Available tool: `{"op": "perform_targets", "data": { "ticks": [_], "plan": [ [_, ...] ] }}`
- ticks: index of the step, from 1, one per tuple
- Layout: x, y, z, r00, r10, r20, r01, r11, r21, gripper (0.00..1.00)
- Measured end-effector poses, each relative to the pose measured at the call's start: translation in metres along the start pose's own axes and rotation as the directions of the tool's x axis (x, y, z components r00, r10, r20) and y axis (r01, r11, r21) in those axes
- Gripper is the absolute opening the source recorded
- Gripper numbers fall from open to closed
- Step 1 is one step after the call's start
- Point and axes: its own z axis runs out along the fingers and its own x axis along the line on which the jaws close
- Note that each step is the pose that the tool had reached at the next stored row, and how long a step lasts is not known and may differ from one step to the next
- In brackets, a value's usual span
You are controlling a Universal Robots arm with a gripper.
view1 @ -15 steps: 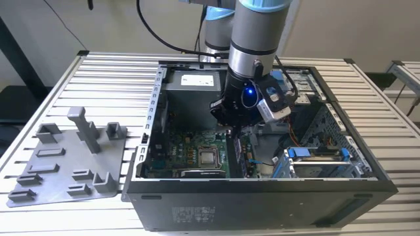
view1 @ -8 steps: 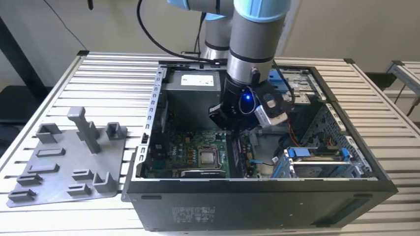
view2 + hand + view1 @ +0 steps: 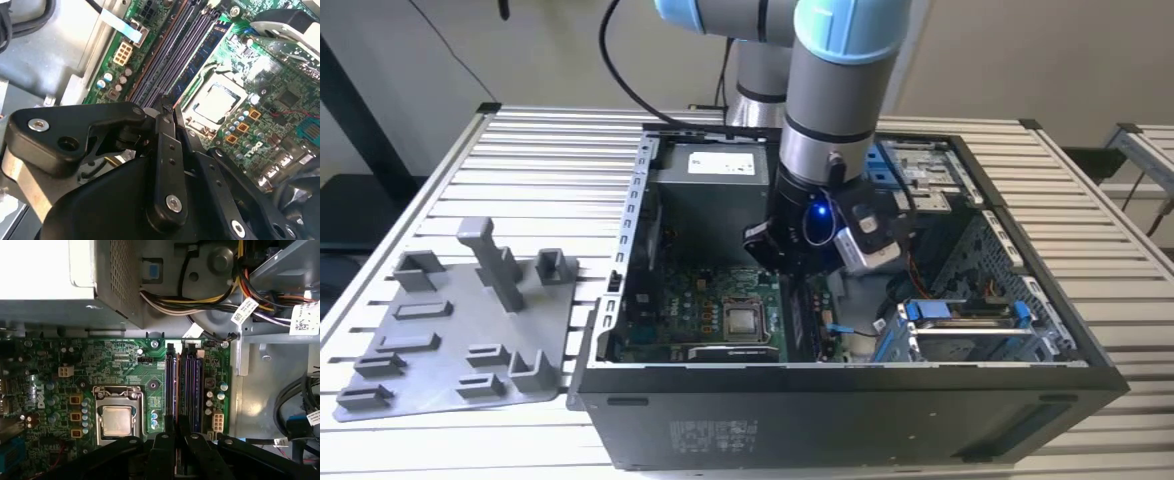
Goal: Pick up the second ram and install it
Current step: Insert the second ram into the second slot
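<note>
1. Gripper (image 3: 167, 107): jaws drawn almost together, apparently pinching the second ram (image 3: 204, 56) across its flat faces.
2. Second ram: upright, edge-on, over the memory slots (image 3: 172, 50) beside the processor (image 3: 216, 102).
3. Handling (judged): light, stiff, thin and fragile. Hold the faces at mid-length.

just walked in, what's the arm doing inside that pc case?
The arm reaches down into the open computer case. Its gripper hangs just over the memory slots beside the processor, lined up along them. A memory stick looks seated in the slot nearest the processor; I can't tell whether the gripper holds one. The grey holder plate lies outside the case, on the exterior view's left.
</note>
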Motion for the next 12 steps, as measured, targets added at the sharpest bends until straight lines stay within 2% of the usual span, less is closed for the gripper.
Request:
{"op": "perform_targets", "data": {
  "ticks": [6,12],
  "plan": [
    [-0.0001,-0.0042,0.0053,0.9994,0.034,-0.0031,-0.034,0.9994,-0.0014,0.14],
    [-0.0005,-0.0043,0.0062,0.9994,0.036,-0.0048,-0.036,0.9994,-0.0014,0.14]
  ]
}}
